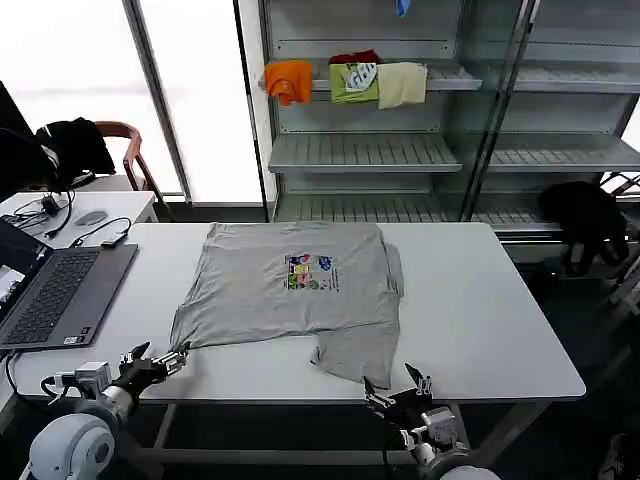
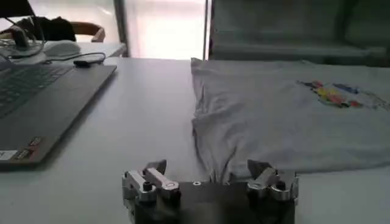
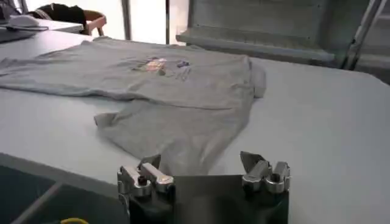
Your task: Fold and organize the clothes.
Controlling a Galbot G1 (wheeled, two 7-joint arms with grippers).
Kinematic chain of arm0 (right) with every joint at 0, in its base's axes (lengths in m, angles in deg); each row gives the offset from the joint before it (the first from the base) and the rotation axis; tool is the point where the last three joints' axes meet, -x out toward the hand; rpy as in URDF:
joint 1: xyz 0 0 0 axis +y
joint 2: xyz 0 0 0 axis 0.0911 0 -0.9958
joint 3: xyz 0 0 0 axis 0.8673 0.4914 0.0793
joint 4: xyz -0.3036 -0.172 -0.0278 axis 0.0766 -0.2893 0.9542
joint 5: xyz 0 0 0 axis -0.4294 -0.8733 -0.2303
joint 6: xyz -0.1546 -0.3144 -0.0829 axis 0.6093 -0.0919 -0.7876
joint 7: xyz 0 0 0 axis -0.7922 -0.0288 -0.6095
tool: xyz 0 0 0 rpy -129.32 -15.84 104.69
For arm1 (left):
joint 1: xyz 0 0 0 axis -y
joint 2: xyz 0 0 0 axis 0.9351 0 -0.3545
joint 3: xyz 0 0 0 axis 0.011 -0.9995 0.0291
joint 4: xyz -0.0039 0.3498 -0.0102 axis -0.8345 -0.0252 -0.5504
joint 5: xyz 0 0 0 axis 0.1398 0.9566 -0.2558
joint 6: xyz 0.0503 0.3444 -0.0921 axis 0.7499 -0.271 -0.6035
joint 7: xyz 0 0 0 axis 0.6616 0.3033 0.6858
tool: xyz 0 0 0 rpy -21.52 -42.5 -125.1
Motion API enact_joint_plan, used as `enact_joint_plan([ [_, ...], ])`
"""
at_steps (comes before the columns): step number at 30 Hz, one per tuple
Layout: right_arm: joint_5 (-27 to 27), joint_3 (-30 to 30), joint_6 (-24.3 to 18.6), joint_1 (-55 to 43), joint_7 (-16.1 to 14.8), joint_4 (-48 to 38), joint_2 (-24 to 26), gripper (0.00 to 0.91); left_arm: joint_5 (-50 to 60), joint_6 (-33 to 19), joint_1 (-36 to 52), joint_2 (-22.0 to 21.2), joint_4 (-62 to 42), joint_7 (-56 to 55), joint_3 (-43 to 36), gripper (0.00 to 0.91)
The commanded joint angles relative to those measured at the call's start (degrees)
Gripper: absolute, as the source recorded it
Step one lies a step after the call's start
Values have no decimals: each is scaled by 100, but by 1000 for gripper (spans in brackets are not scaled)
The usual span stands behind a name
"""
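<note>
A light grey short-sleeved shirt point(image 1: 290, 290) with a small multicoloured chest print point(image 1: 308, 272) lies spread on the white table point(image 1: 480, 320), one sleeve reaching the near edge. My left gripper point(image 1: 160, 363) is open at the table's near left edge, just off the shirt's left corner point(image 2: 210, 155). My right gripper point(image 1: 398, 390) is open at the near edge, just short of the sleeve point(image 3: 177, 131). In the wrist views the left gripper point(image 2: 208, 173) and the right gripper point(image 3: 201, 164) hold nothing.
An open laptop point(image 1: 55, 290) with cables lies on the table's left side. A chair with a black jacket point(image 1: 70, 145) stands at the far left. Shelves point(image 1: 400, 150) behind hold folded coloured cloths point(image 1: 350, 80). A dark bag point(image 1: 585, 215) sits at right.
</note>
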Motion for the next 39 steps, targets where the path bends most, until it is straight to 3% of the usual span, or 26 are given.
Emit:
enact_joint_plan([
  [1, -5, 8, 21, 11, 3, -25, 7, 655, -46, 25, 120, 7, -198, 3, -37, 685],
  [2, -1, 10, 21, 7, 3, -39, 6, 645, -46, 25, 120, 6, -198, 6, -42, 655],
  [4, 4, 24, 20, -22, 0, -88, -8, 595, -45, 24, 117, -3, -195, 7, -51, 433],
  [9, -4, 104, 21, -152, 7, -184, -70, 423, -43, 23, 122, -13, -199, 15, -64, 242],
  [10, -6, 125, 19, -178, 11, -204, -86, 302, -43, 23, 120, -16, -200, 16, -66, 101],
  [11, -8, 136, 19, -203, 16, -237, -98, 262, -41, 23, 111, -17, -199, 18, -70, 40],
  [13, -5, 159, 18, -246, 16, -291, -116, 242, -36, 22, 99, -22, -198, 25, -72, 20],
  [14, -3, 167, 18, -265, 16, -318, -120, 151, -35, 22, 96, -21, -200, 29, -71, 10],
  [17, -3, 192, 17, -298, 32, -338, -124, 10, -29, 22, 80, -10, -187, 58, -66, 10],
  [18, -3, 197, 18, -306, 29, -328, -123, 0, -23, 21, 74, -6, -175, 69, -64, 10],
  [33, -4, -36, 13, -413, 41, 36, -105, 0, -182, -197, 202, 134, 329, 37, -12, 0],
  [39, 59, -140, 18, -695, 11, 120, -25, 0, -480, -234, 637, 191, 350, -116, -77, 0],
])
